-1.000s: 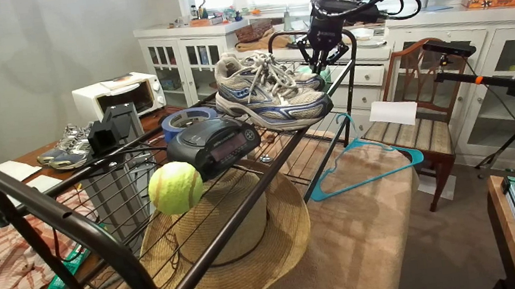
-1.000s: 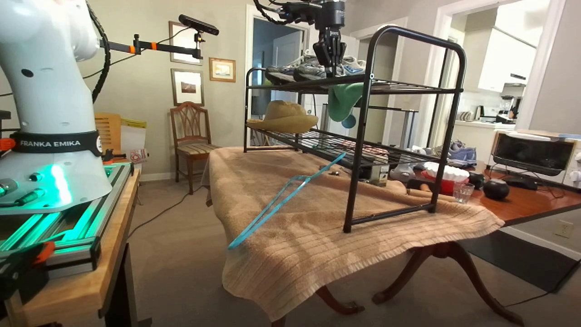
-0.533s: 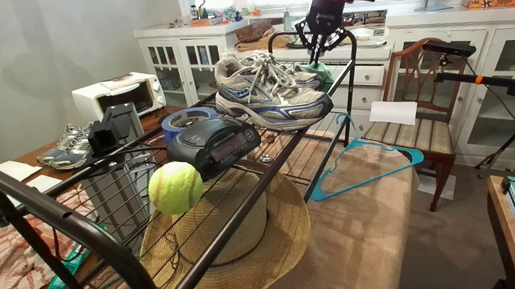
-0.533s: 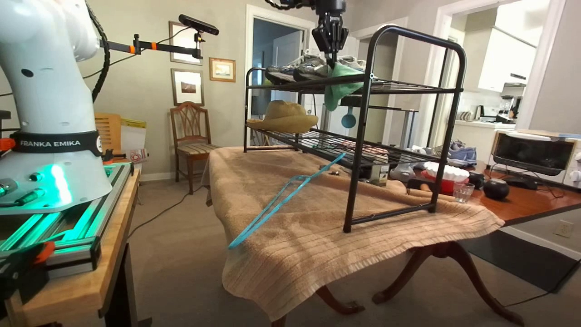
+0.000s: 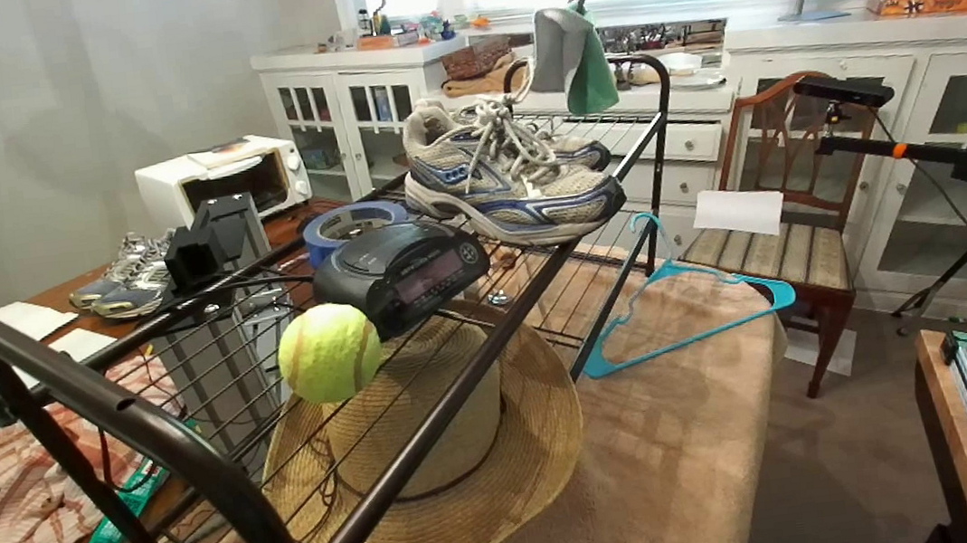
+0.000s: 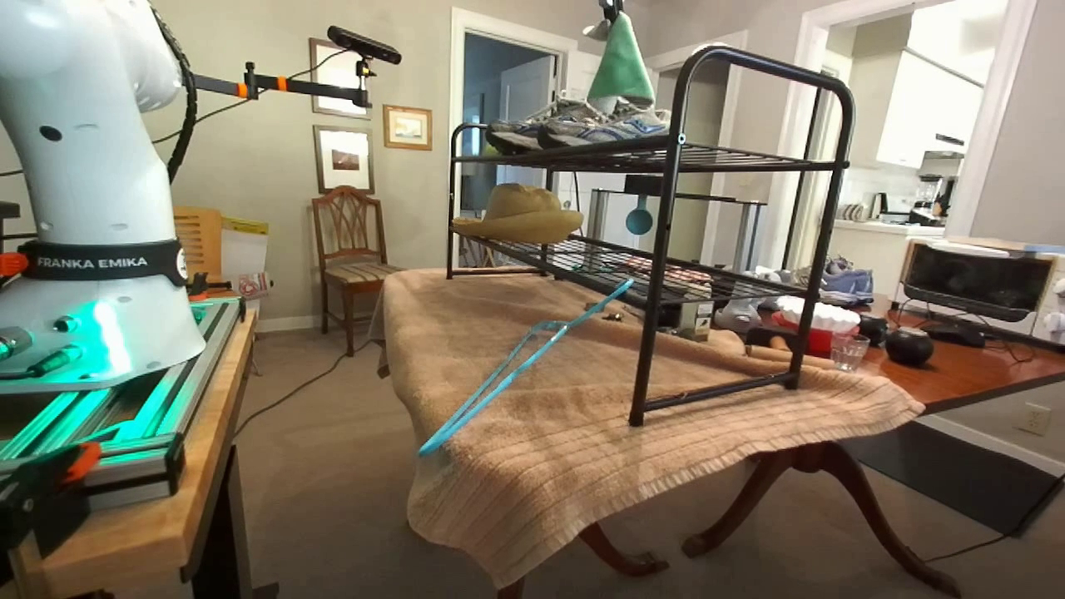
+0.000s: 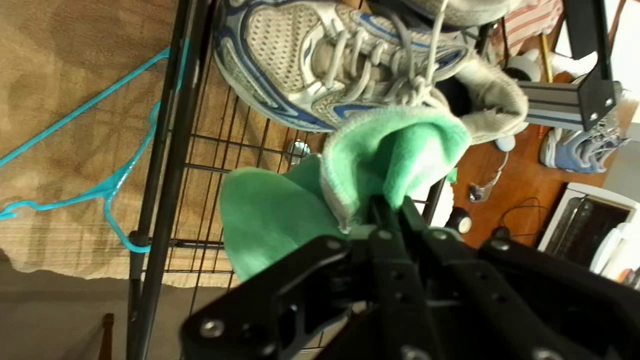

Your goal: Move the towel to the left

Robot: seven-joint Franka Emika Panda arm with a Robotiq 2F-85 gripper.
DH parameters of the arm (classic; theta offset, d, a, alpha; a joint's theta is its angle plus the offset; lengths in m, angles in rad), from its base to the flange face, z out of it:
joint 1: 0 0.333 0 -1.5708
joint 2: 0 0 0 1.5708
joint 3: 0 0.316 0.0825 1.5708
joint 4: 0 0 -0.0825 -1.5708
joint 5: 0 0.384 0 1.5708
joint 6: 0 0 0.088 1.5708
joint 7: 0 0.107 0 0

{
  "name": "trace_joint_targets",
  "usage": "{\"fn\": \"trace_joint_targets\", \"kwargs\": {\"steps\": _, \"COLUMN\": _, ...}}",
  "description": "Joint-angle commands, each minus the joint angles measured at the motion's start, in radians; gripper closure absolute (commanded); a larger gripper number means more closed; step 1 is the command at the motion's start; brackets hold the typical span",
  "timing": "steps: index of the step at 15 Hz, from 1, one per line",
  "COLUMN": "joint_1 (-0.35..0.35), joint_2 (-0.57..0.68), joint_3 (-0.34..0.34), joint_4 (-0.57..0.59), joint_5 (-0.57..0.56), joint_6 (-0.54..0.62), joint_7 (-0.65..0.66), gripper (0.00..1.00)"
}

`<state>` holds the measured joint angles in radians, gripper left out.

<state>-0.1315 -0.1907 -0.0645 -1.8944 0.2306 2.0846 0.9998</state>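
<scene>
Gripper (image 7: 392,206): fingers clamped together on the towel (image 6: 621,66).
Towel: green, hanging from the fingertips above the black rack (image 6: 656,291); whether it touches the shoes (image 5: 509,173) cannot be told.
Shoes: a pair, at rest on the rack's top shelf (image 5: 454,409).
Clock (image 5: 402,276): same shelf, between shoes and tennis ball (image 5: 330,353).
Straw hat (image 6: 520,216): one level lower in the rack.
Hanger (image 7: 107,189): blue, beside the rack.

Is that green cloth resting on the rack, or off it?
Off it: the green cloth hangs from the closed gripper, its lower edge above the top shelf in an exterior view.
</scene>
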Motion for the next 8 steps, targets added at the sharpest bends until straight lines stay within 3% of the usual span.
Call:
{"fn": "trace_joint_targets", "kwargs": {"steps": 1, "joint_1": 0.043, "joint_2": -0.020, "joint_3": 0.038, "joint_4": 0.021, "joint_5": 0.015, "joint_6": -0.016, "joint_7": 0.009, "gripper": 0.98}}
{"fn": "trace_joint_targets", "kwargs": {"steps": 8, "joint_1": 0.137, "joint_2": 0.012, "joint_3": 0.179, "joint_4": 0.141, "joint_5": -0.051, "joint_6": 0.016, "joint_7": 0.033, "gripper": 0.98}}
